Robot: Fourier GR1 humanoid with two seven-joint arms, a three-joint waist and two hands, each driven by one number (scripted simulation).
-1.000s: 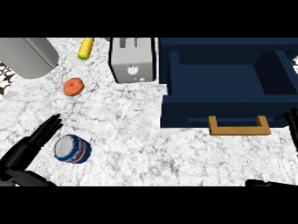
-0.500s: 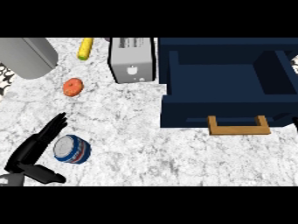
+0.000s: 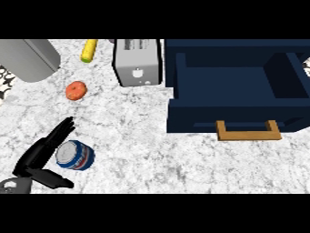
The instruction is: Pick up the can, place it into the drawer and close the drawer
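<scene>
One left robot hand [image 3: 42,154] fingers straight beside can [image 3: 75,155] | drawer [image 3: 241,109] open

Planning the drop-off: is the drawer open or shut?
Open: the drawer is pulled out, its bare blue inside showing from above, wooden handle facing the robot.

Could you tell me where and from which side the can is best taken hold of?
Probably round its blue side wall, from the left: the can lies tilted, silver end up, and the open left hand already flanks it, fingers along its left side, thumb below.
</scene>
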